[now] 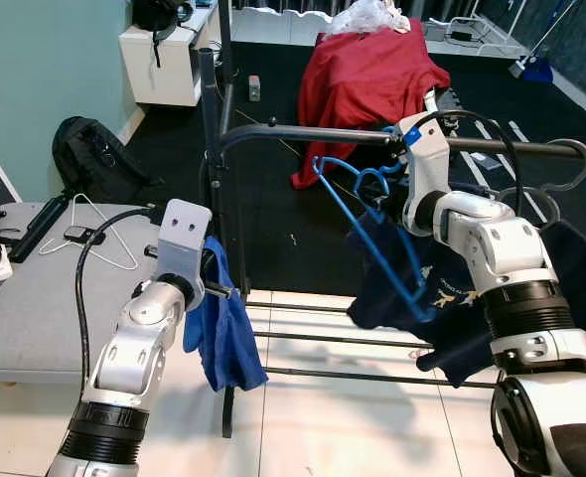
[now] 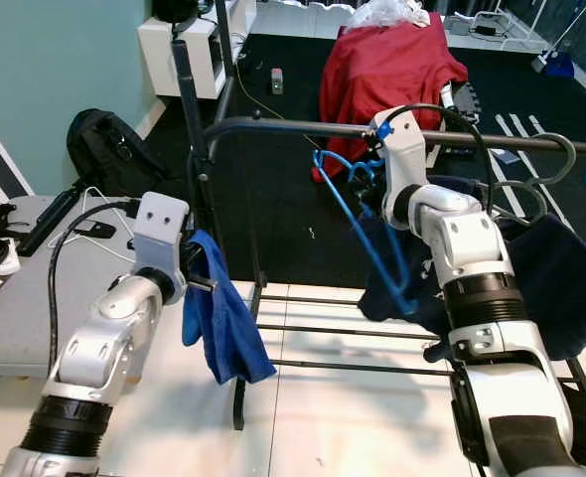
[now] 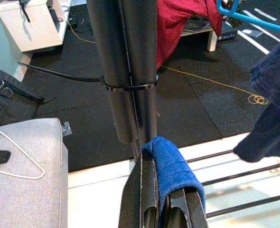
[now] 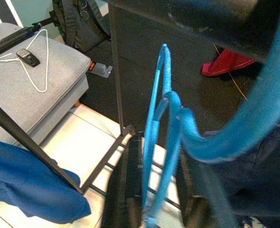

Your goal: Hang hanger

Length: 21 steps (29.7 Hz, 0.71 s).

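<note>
Overhead, right end effector [image 1: 387, 194] is open around blue hanger [image 1: 377, 234].

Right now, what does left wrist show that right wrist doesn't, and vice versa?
Left wrist: the left hand pinching the blue cloth close to the rack's black post, which has a cable tie around it. Right wrist: the right hand open around the blue hanger. Both: the grey couch with the white wire hanger.
</note>
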### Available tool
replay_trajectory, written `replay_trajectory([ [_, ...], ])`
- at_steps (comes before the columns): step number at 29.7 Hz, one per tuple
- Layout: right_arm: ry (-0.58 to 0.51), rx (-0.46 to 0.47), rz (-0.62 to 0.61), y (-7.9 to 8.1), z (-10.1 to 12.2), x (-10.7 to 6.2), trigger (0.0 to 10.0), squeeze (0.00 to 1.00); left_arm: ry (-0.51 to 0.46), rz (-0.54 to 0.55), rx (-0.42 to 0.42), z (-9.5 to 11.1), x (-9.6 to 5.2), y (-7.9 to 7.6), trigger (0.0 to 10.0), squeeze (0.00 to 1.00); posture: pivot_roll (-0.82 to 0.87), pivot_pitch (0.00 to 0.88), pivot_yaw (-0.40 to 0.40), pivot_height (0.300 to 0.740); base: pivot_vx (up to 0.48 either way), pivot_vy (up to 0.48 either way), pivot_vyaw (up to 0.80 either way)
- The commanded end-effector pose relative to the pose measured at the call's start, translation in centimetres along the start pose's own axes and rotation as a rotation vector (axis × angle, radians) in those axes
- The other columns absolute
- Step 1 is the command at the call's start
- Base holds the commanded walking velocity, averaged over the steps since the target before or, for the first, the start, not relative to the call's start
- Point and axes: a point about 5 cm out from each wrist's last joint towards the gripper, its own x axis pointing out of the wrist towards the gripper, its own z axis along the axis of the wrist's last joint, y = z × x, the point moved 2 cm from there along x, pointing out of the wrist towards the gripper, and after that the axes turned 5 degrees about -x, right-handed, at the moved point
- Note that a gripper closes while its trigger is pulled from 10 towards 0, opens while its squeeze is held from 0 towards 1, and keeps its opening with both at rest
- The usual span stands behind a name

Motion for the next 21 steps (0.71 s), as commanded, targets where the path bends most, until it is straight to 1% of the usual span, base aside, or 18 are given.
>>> replay_trajectory([
  [1, 0.004, 0.000, 0.001, -0.1, -0.1, 0.1, 1.6, 0.00, -0.009, -0.002, 0.018, 0.4, 0.1, 0.2, 10.0, 0.00, -0.06, 0.182, -0.030, 0.740, 0.000, 0.000, 0.00],
  [3, 0.004, 0.000, 0.001, -0.1, -0.1, 0.1, 1.6, 0.00, -0.009, -0.002, 0.018, 0.4, 0.1, 0.2, 10.0, 0.00, -0.06, 0.182, -0.030, 0.740, 0.000, 0.000, 0.00],
  [4, 0.004, 0.001, 0.001, -0.1, -0.1, 0.1, 0.1, 0.00, -0.010, -0.003, 0.018, 0.4, 0.1, 0.2, 10.0, 0.00, -0.06, 0.181, -0.030, 0.740, 0.000, 0.000, 0.00],
  [5, 0.005, 0.001, 0.002, -0.1, -0.2, 0.1, 0.0, 0.00, -0.010, -0.004, 0.018, 0.4, 0.1, 0.2, 10.0, 0.00, -0.06, 0.178, -0.030, 0.740, 0.000, 0.000, 0.00],
  [15, 0.004, -0.002, 0.004, 0.0, -0.2, 0.0, 0.0, 0.00, -0.010, -0.009, 0.022, 0.5, 0.0, 0.1, 10.0, 0.00, -0.05, 0.178, -0.026, 0.740, 0.000, 0.000, 0.00],
  [17, -0.009, -0.019, 0.004, 0.2, 0.3, -0.4, 0.0, 0.00, -0.011, -0.013, 0.027, 0.6, 0.0, 0.1, 10.0, 0.00, -0.05, 0.185, -0.024, 0.740, 0.000, 0.000, 0.00],
  [20, -0.009, -0.019, 0.004, 0.2, 0.3, -0.4, 0.0, 0.00, -0.011, -0.013, 0.027, 0.6, 0.0, 0.1, 10.0, 0.00, -0.05, 0.185, -0.024, 0.740, 0.000, 0.000, 0.00],
  [21, -0.022, -0.028, 0.008, 0.4, 0.8, -0.7, 0.0, 0.00, -0.010, -0.015, 0.030, 0.6, -0.1, 0.2, 10.0, 0.00, -0.05, 0.192, -0.023, 0.740, 0.000, 0.000, 0.00],
])
